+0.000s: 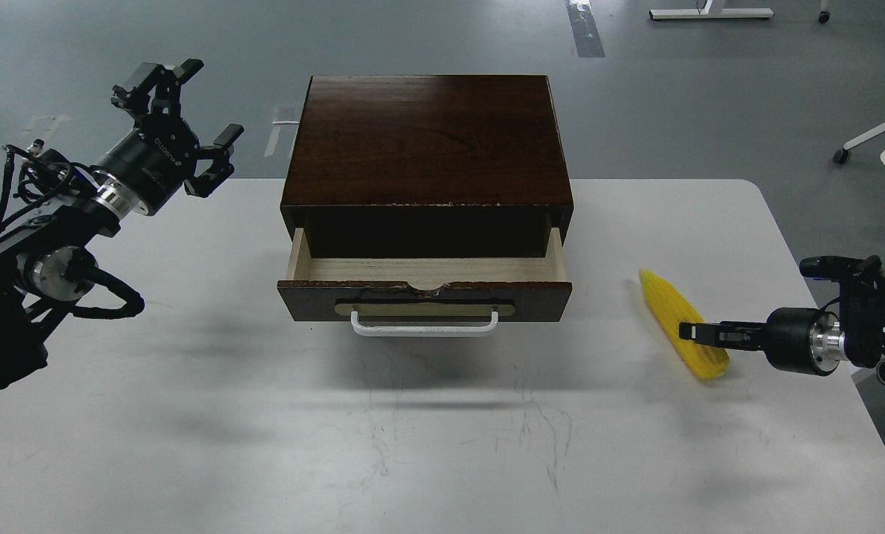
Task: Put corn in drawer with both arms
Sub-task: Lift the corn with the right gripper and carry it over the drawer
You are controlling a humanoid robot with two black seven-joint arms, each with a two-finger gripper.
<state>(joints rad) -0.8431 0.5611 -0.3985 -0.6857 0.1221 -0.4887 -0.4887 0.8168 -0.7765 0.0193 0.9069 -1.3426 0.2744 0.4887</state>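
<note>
A white table (190, 445), faintly scuffed, is set on a grey floor (442, 37), with the white legs of other furniture (709, 12) seen at the far edge of the room. A dark brown wooden box (427, 141) is placed at the middle of the table, and its drawer (425, 285) is pulled partly out, so that pale wood is shown inside; nothing can be seen in the part of the drawer that is visible. A brass plate and a white bar handle (424, 327) are carried on the drawer front. The corn (676, 315), bright yellow, is laid on the table to the right of the drawer and apart from it, its pointed end turned away from the viewer. The right gripper (685, 331) is reached in low from the right edge and is placed at the near half of the cob; whether its fingers are closed on the corn cannot be told. The left gripper (182, 122) is held up above the table's far left edge, beside the box and apart from it, with its fingers spread wide and nothing between them
</note>
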